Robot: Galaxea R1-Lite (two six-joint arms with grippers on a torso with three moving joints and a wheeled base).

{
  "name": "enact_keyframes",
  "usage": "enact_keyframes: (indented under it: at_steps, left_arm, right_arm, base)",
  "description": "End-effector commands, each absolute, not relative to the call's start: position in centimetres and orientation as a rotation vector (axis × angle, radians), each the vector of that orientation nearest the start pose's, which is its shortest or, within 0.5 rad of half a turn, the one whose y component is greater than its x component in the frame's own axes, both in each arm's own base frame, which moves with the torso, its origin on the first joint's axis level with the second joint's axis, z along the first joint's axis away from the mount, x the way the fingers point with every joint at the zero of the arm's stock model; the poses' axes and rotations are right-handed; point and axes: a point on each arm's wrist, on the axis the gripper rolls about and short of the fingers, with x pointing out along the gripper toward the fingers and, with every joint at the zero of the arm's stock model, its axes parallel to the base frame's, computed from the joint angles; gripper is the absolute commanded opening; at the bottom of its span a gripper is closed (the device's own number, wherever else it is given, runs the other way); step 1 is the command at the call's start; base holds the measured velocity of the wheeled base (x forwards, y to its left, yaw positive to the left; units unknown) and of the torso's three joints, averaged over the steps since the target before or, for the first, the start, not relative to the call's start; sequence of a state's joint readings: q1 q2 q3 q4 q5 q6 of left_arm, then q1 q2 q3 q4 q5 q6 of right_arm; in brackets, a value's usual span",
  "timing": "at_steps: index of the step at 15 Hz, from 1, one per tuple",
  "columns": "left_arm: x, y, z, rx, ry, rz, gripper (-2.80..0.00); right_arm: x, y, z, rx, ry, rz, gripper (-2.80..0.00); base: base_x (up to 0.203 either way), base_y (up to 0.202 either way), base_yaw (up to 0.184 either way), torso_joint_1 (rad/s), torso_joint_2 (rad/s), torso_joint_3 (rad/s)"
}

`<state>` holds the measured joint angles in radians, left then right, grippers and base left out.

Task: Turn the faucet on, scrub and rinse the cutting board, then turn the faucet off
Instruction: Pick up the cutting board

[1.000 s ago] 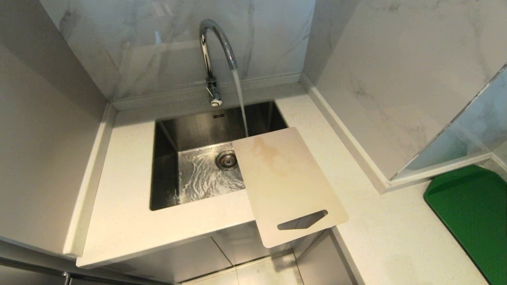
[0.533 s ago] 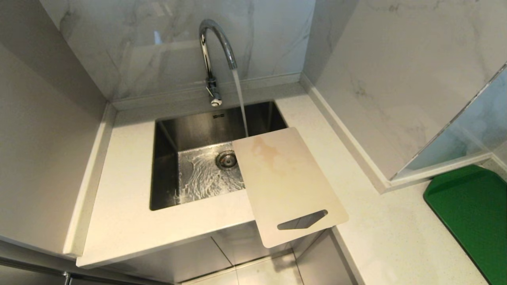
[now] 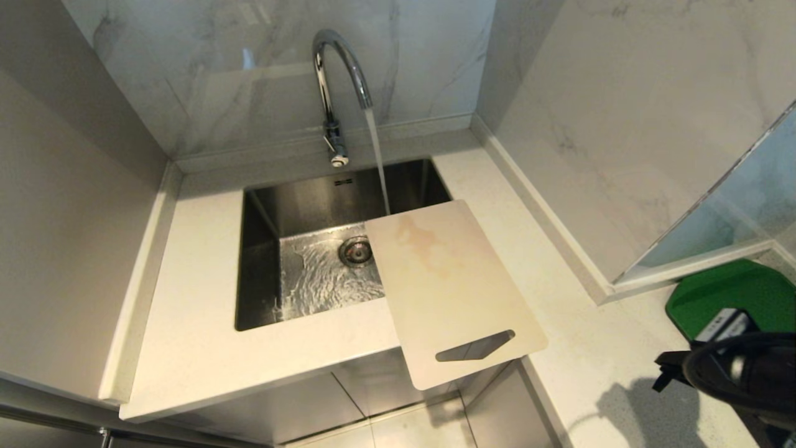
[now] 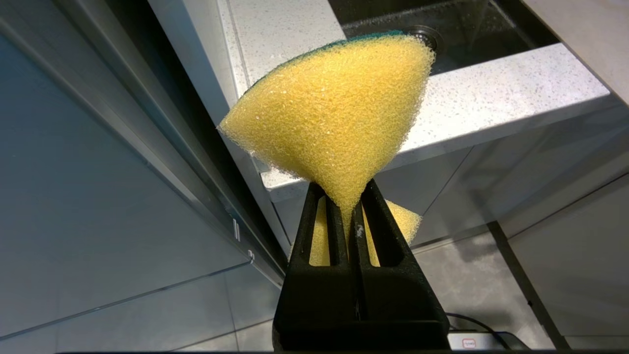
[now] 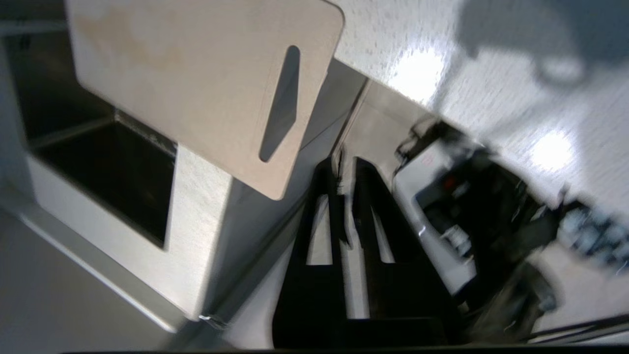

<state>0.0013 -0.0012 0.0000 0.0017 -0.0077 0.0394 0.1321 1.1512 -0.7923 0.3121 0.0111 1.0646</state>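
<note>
A: The cutting board (image 3: pixel 451 289) lies flat, its far end jutting over the sink (image 3: pixel 298 205) and its slot-handle end overhanging the counter's front edge. A brownish stain marks the end nearest the water.

B: And the faucet (image 3: pixel 339 68)?

A: Running. Its stream falls into the basin just past the board's far edge, seemingly missing the board. Water ripples around the drain (image 3: pixel 356 251).

B: Where are the grippers?

A: The left gripper (image 4: pixel 350 206) hangs in front of the cabinet, above counter level and outside the head view, pressed together on a yellow sponge (image 4: pixel 334 113) squeezed thin between its fingers. The right gripper (image 5: pixel 346 169) is beside the counter's corner, near the board's handle end but apart from it. Its fingers stand nearly together with a narrow slit between them, holding nothing; whether that counts as parted I cannot tell. In the head view its fingers and the arm's bulk show at the lower right, in front of a green mat (image 3: pixel 727 292).

B: So what does scrubbing well call for?

A: Likely steadying the overhanging handle end first, since the board could tip or slide under pressure. Then the sponge should come over the stained patch, with the board nudged under the stream so rinsing actually reaches it.
</note>
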Motion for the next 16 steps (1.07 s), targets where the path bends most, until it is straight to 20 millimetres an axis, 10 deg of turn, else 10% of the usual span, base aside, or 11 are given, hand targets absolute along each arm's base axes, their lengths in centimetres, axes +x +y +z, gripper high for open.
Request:
enact_keyframes:
  at_steps: [1,6,16]
  left_arm:
    - [-2.3,0.0,7.5,0.04,0.003,-0.006,-2.8]
    - [-2.3,0.0,7.5,0.04,0.003,-0.006,-2.8]
    - [-2.3,0.0,7.5,0.04,0.003,-0.006,-2.8]
  right_arm:
    - [21.2,4.2,19.6,1.156,0.857,-0.413,0.0]
    - [25.4,8.0,17.7,1.237,0.983,-0.527,0.0]
    - [26.2,11.2,14.5,1.175,1.126,-0.622,0.0]
  base:
    - [0.0,0.0,0.0,0.0,0.0,0.0]
    - [0.0,0.0,0.0,0.0,0.0,0.0]
    - [0.0,0.0,0.0,0.0,0.0,0.0]
